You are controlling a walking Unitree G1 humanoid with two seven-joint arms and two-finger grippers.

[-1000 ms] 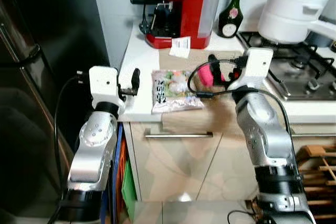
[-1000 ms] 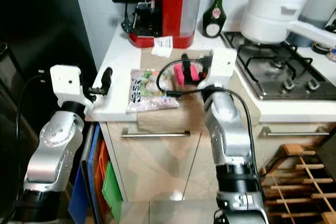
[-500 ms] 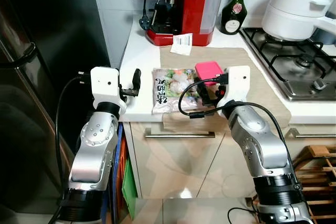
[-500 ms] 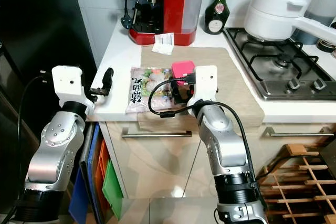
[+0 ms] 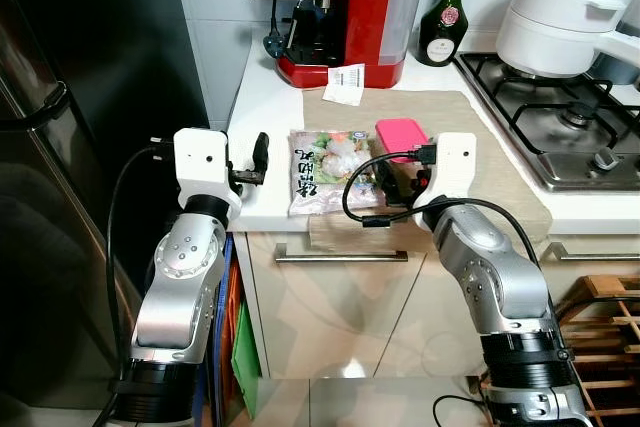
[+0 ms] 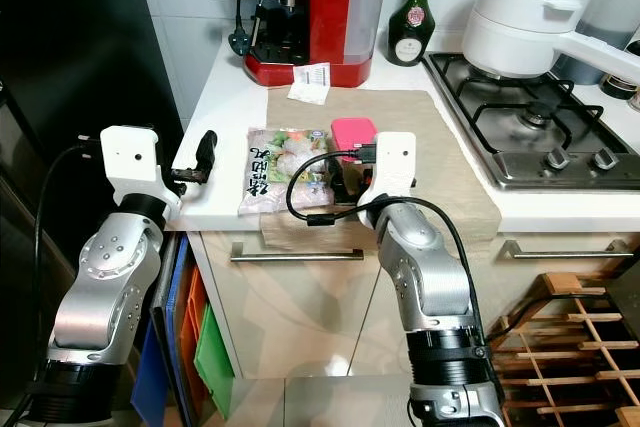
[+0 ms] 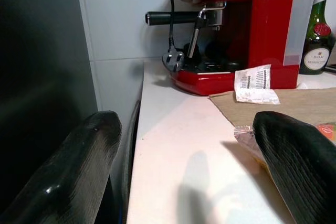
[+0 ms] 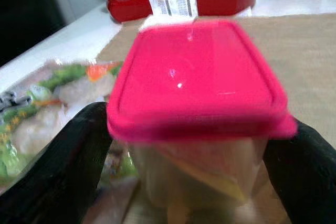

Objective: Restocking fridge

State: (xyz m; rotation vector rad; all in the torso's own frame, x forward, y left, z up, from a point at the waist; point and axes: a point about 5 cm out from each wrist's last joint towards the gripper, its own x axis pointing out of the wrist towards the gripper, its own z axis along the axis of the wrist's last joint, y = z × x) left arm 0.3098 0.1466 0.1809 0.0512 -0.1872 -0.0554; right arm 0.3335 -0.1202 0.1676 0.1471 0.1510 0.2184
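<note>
A clear container with a pink lid sits on the beige mat near the counter's front edge. My right gripper is open around the container; in the right wrist view its black fingers stand on both sides of the tub. A bag of frozen vegetables lies flat on the counter just left of it. My left gripper hovers at the counter's left edge, open and empty, its fingers spread wide apart.
A black fridge stands at the left. At the back of the white counter are a red espresso machine, a receipt and a green bottle. A white pot sits on the gas hob.
My right arm has lowered and drawn back toward the counter's front edge. The head view has shifted slightly. The left arm is unmoved.
</note>
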